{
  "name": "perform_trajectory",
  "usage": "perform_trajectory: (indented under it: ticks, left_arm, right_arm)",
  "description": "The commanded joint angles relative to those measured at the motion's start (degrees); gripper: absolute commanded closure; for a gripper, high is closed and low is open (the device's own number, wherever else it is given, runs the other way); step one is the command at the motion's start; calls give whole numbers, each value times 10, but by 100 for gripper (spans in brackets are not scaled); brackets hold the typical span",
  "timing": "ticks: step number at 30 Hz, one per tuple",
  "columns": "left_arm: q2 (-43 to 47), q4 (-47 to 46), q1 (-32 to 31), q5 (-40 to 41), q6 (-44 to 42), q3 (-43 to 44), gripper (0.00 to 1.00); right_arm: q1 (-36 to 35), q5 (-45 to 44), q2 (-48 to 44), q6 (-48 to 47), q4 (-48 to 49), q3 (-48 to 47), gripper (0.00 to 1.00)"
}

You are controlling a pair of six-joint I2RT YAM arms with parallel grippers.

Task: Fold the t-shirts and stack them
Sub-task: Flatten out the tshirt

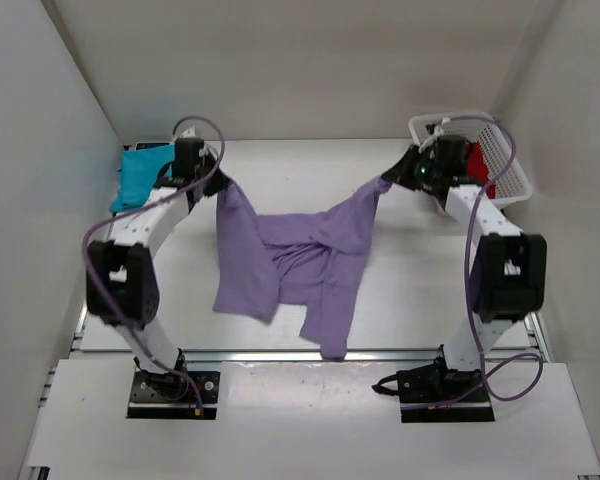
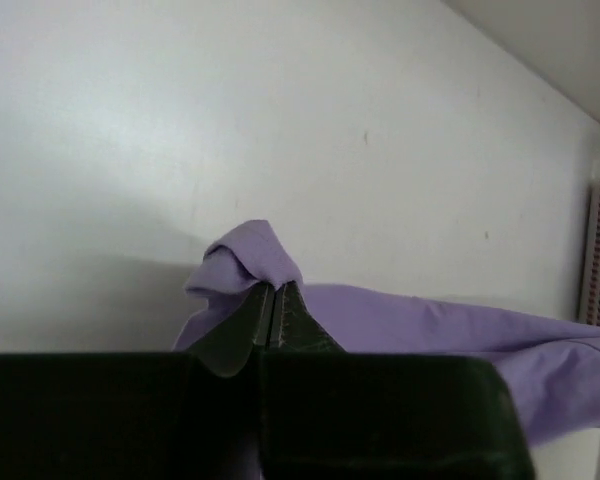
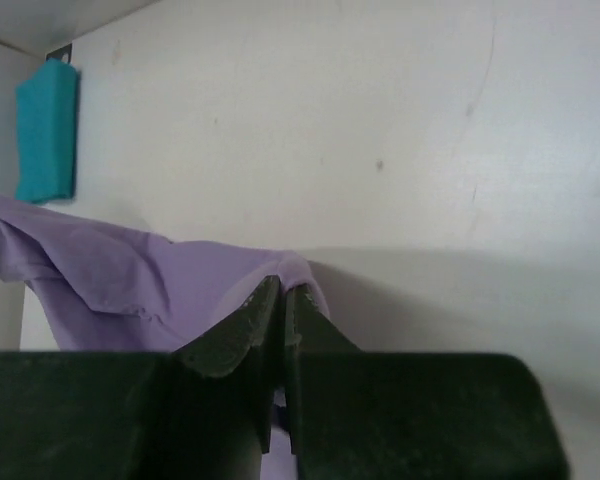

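Shirts number three: one lavender t-shirt [image 1: 290, 260] hangs stretched between the two arms over the table [image 1: 310, 170], one teal t-shirt [image 1: 140, 175] lies folded at the far left, and one dark red t-shirt [image 1: 478, 165] sits in the single white mesh basket [image 1: 512, 170] at the far right. Both arms reach forward with elbows raised. The left gripper [image 1: 218, 182] and the right gripper [image 1: 390, 180] are each pinched tight on an upper corner of the lavender cloth.

Robot test cell in a lab.
Plain white panels [image 1: 40, 150] box in a white table [image 1: 310, 170]; the left arm [image 1: 130, 270] and the right arm [image 1: 500, 270] sit on black base plates [image 1: 150, 398] at the frame's lower edge, a purple shirt [image 1: 290, 255] strung between them.
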State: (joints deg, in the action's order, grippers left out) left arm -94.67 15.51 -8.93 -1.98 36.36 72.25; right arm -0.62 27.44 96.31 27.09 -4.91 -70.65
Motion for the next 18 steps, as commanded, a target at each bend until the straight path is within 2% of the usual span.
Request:
perform_trajectory:
  ticks: [1,2,3,4,5,6,7,8,9,10,11,12,14,16,18]
  left_arm:
    - [-59,6,19,33,-39,144,91]
    - [-88,32,32,36,-44,175,82]
    - [-107,37,35,28,-51,190,70]
    - [-112,46,46,23,-54,187,64]
    - [-111,48,54,23,-54,183,51]
    - [-94,31,59,14,-51,151,41]
    - [-63,18,59,12,-51,124,37]
    - [-47,-5,53,19,-51,80,30]
    - [-13,-13,52,18,-46,35,28]
    - [18,-27,48,18,-44,-13,27]
    - [33,-45,48,19,-35,-37,28]
    - [64,-63,54,7,-19,-92,36]
    - [105,-101,57,-23,5,-184,52]
    - [131,-107,59,-38,12,-263,56]
    - [151,-130,63,-64,42,-321,58]
  right_arm:
    - [5,-12,70,-19,-39,-161,97]
    - [5,-21,93,-23,-59,-178,96]
    - [18,-22,99,-27,-63,-198,91]
    - [21,-26,99,-29,-65,-205,84]
    - [26,-30,91,-34,-64,-202,79]
    - [26,-35,79,-33,-65,-195,74]
    - [28,-39,71,-31,-63,-178,65]
    - [25,-44,45,-38,-59,-173,61]
    - [23,-44,19,-39,-62,-151,58]
    - [18,-54,-14,-41,-56,-119,58]
    - [10,-62,-34,-42,-40,-68,63]
    - [-4,-73,-71,-41,-27,-41,66]
    - [-36,-101,-126,-39,-3,68,88]
    - [-70,-125,-181,-42,7,146,99]
    - [-124,-163,-216,-59,3,210,100]
